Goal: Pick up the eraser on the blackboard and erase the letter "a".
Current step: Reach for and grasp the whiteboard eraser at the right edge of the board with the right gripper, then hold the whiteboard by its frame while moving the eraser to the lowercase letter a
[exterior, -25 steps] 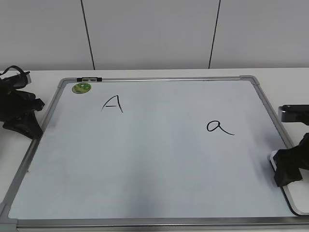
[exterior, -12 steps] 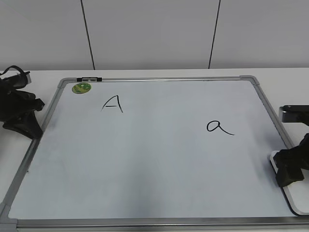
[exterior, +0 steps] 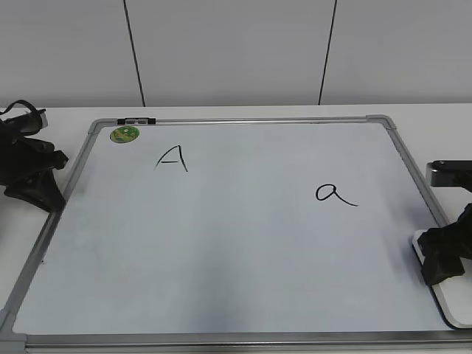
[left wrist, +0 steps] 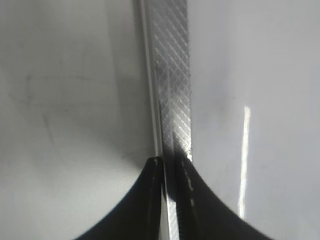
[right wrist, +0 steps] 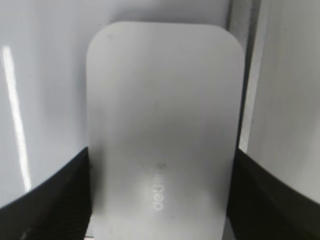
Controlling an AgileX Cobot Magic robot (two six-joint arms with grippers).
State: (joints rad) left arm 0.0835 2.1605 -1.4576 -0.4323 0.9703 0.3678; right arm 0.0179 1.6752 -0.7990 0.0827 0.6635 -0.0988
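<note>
Fingers (right wrist: 55, 200) flank white (rounded) eraser (right wrist: 162, 120).

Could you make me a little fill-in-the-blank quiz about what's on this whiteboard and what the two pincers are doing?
1. The green sticker sits near the blackboard's top ____ corner.
2. The letter "a" lies to the ____ of the capital "A".
3. The right pincer has a finger on each side of the white ____.
4. The left pincer rests on the board's metal ____.

Missing words: left; right; eraser; frame
</note>
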